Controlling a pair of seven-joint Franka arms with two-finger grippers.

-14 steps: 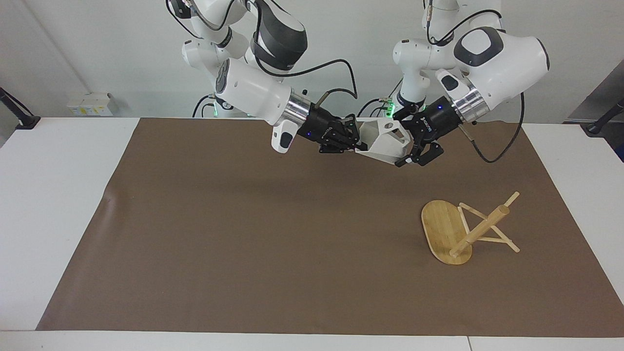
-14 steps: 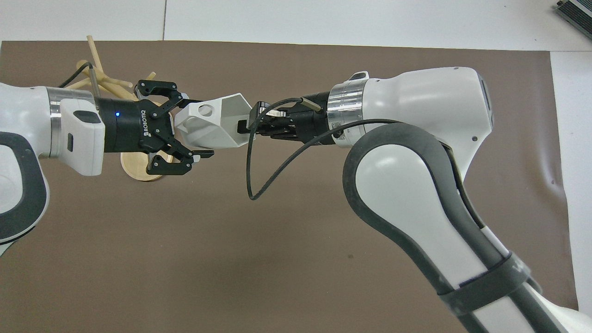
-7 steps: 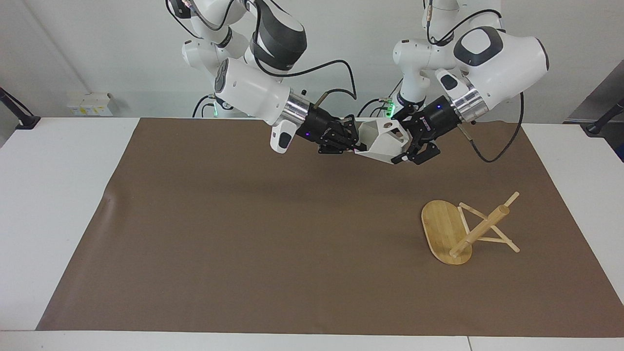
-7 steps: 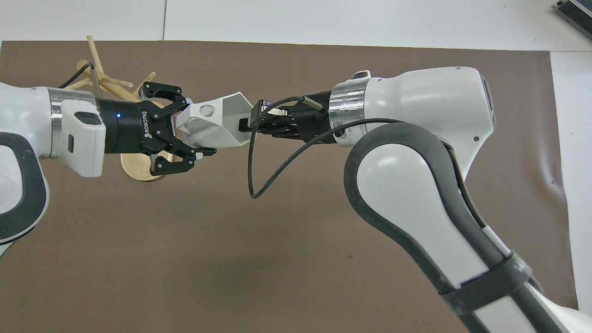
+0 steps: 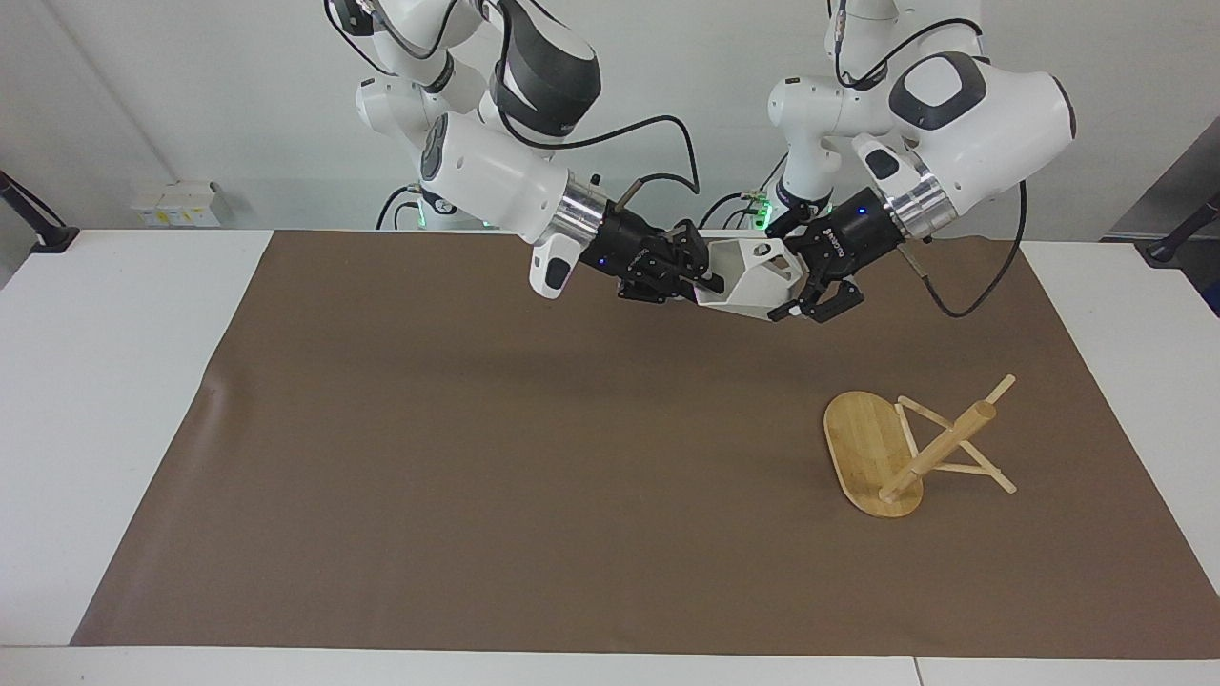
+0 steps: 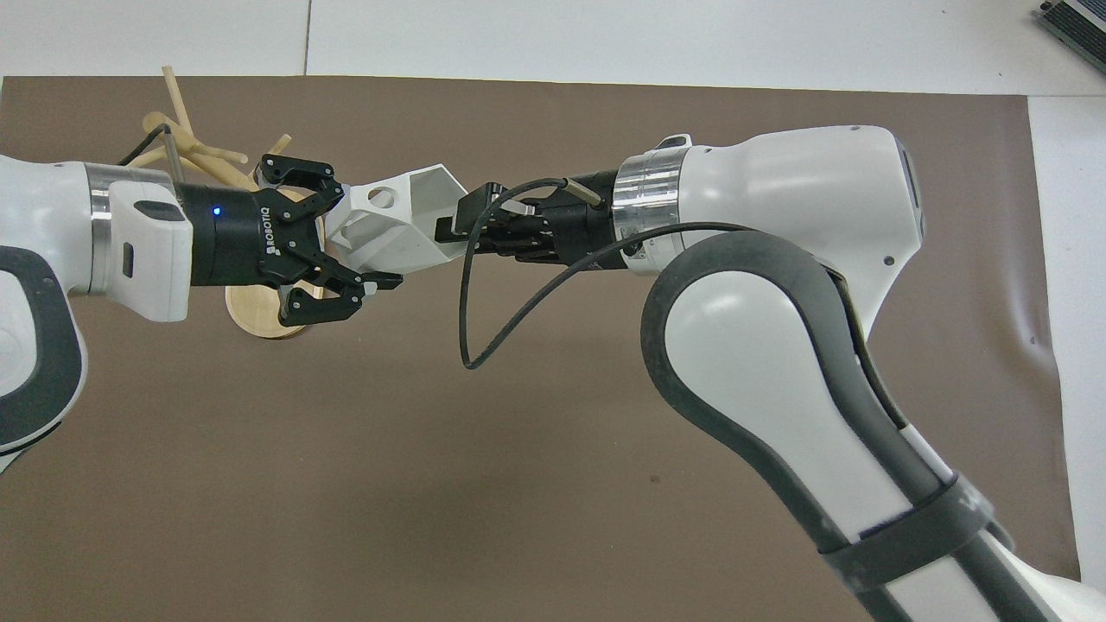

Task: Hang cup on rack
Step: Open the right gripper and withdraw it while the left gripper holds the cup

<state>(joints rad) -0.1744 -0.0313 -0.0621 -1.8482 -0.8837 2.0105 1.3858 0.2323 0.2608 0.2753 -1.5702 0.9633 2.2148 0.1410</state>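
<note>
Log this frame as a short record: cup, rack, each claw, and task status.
cup: white faceted cup, held in the air between the two claws, over the brown mat
rack: bamboo rack standing upright on the mat, toward the left arm's end of the table
left claw: left claw shut on the cup's handle end
right claw: right claw at the cup's rim end; whether it grips is unclear
task status: cup not yet hung; no cup on any peg

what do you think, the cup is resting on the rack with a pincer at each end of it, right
Not quite. The cup is not resting on the rack: it is up in the air over the mat, apart from the rack, with the left pincer and right pincer at its ends. The facing view shows this.
</note>
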